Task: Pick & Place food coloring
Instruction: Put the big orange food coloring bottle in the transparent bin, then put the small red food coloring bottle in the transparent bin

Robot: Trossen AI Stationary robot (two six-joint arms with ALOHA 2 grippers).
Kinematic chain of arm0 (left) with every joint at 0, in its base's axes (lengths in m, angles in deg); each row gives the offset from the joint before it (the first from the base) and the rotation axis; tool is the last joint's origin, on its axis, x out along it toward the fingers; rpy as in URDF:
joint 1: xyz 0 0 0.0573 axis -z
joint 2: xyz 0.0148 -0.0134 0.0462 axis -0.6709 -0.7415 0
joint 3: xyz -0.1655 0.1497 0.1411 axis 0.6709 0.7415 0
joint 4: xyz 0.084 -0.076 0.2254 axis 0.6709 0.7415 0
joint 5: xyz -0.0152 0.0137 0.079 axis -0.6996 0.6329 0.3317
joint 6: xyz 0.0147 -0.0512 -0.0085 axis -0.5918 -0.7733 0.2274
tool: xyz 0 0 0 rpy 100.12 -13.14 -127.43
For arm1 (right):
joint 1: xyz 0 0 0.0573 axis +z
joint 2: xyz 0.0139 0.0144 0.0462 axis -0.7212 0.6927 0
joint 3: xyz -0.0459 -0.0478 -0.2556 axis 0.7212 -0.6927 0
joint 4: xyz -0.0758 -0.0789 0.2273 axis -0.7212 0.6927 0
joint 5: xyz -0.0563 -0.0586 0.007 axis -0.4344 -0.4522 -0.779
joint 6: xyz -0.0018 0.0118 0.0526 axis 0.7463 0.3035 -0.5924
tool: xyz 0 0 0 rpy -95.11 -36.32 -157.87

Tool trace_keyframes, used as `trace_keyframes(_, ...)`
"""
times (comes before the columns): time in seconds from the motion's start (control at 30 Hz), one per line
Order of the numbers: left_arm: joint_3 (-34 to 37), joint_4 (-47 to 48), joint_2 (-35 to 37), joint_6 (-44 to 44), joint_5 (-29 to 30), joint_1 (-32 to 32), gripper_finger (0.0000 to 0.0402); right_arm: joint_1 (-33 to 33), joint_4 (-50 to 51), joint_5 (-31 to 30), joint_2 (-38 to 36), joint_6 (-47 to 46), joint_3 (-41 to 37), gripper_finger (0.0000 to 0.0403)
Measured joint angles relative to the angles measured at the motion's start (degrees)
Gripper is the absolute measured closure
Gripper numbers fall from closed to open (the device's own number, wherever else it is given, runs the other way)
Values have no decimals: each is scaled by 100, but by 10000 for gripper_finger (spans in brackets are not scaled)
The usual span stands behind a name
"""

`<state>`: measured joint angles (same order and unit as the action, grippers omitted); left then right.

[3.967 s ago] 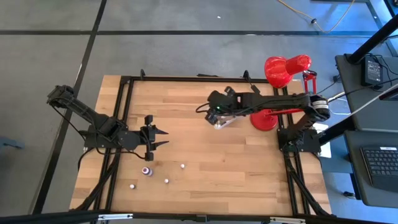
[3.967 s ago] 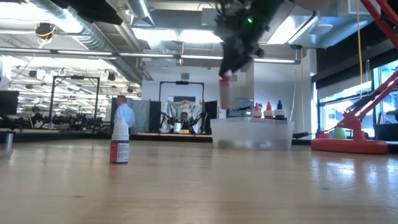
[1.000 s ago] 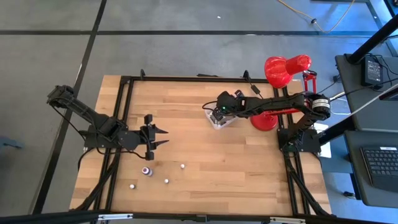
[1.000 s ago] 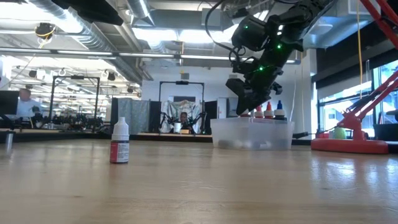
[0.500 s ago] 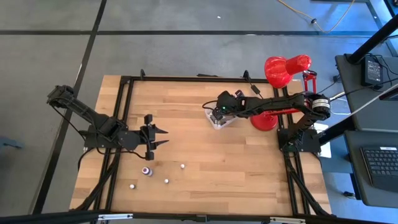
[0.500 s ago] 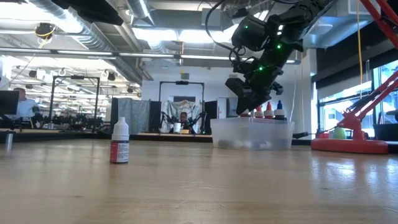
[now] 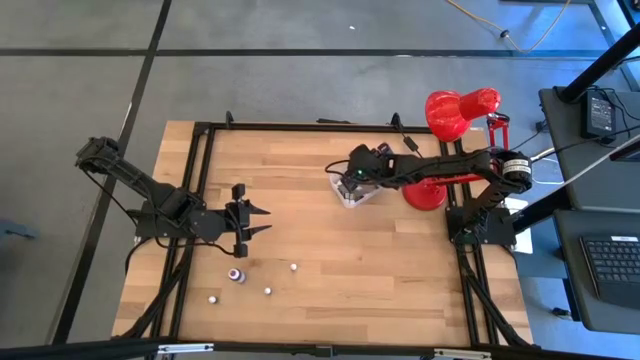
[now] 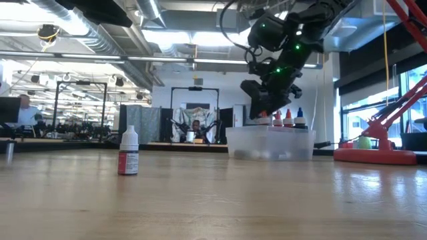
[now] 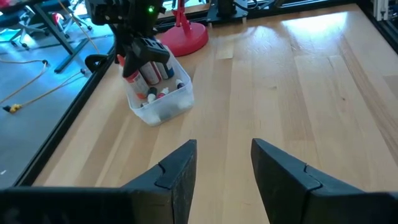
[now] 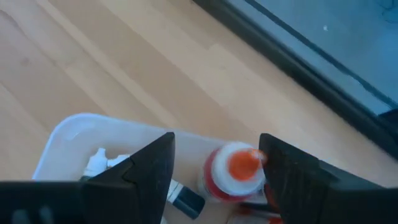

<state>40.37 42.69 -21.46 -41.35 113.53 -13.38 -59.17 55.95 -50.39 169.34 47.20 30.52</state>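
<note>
Above the clear rectangular plastic tub (image 7: 356,194) at the table's far right, the right gripper (image 10: 214,165) hangs with its jaws spread apart, a small red-capped food-coloring bottle (image 10: 231,169) standing free between them inside the tub. That bottle looks delivered, joining others (image 9: 152,93) already there. Four tiny bottles (image 7: 236,275) remain on the near left of the wooden table (image 7: 300,160), just by the idle left gripper (image 7: 255,222), whose fingers stand parted and empty.
</note>
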Motion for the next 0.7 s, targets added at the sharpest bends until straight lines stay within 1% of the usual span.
trace_keyframes(0.23, 0, 2, -1, 2, -10, 2, 250, 0, 179, -75, 0, 508, 446, 167)
trace_keyframes(0.33, 0, 2, -2, 0, -11, 2, 249, 6, 204, -74, 0, 585, 672, 166)
trace_keyframes(0.43, 0, 0, -1, -7, -15, 1, 251, 124, 188, 108, 0, 845, 964, 166)
trace_keyframes(0.53, 0, -73, -1, -8, -74, 0, 253, 429, 94, 820, 0, 1291, 1216, 166)
trace_keyframes(0.7, 2, -235, -2, -10, -149, 2, 250, 1244, -694, 2469, -1, 1722, 1286, 166)
